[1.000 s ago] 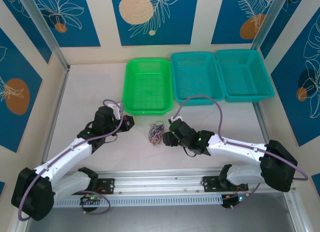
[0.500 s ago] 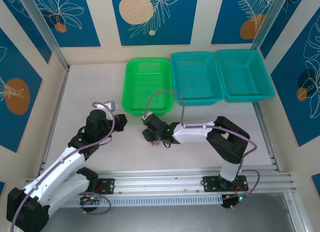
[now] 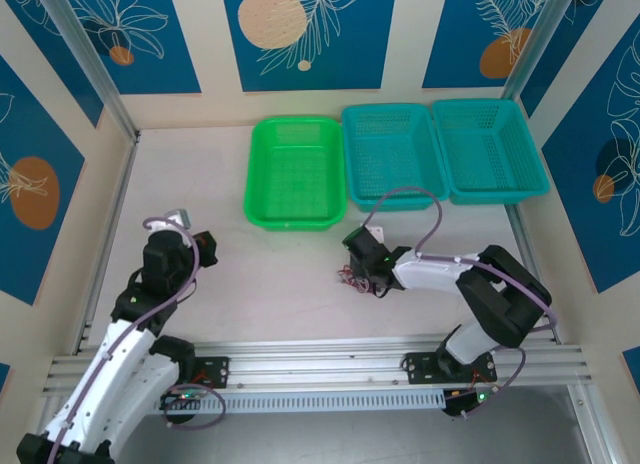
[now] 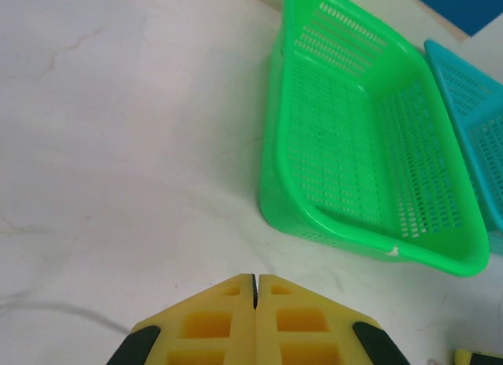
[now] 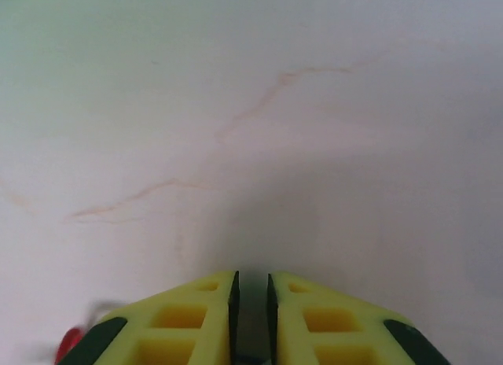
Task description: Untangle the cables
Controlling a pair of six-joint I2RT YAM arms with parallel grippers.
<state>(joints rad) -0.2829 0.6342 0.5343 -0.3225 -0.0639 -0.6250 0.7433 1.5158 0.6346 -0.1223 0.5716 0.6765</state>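
The cables [image 3: 348, 278] are a small tangle of thin red, white and black wires on the table, right of centre. My right gripper [image 3: 354, 268] sits low over them. Its jaws stand a narrow slit apart [image 5: 251, 282], still closing, with no wires in sight between the tips, and a red bit of cable [image 5: 67, 346] shows at its lower left. My left gripper [image 3: 204, 246] is far off at the left, shut with nothing between its pads [image 4: 255, 278], and points towards the green basket.
A green basket [image 3: 252, 179] [image 4: 272, 168] and two teal baskets [image 3: 350, 159] [image 3: 540, 174] stand in a row at the back. The right arm's purple cable [image 3: 420, 194] arches above its forearm. Metal rails run along the near edge.
The right gripper reached left onto the tangle, then pulled back to the right, and the cables came with it. The left arm drew away to the left.
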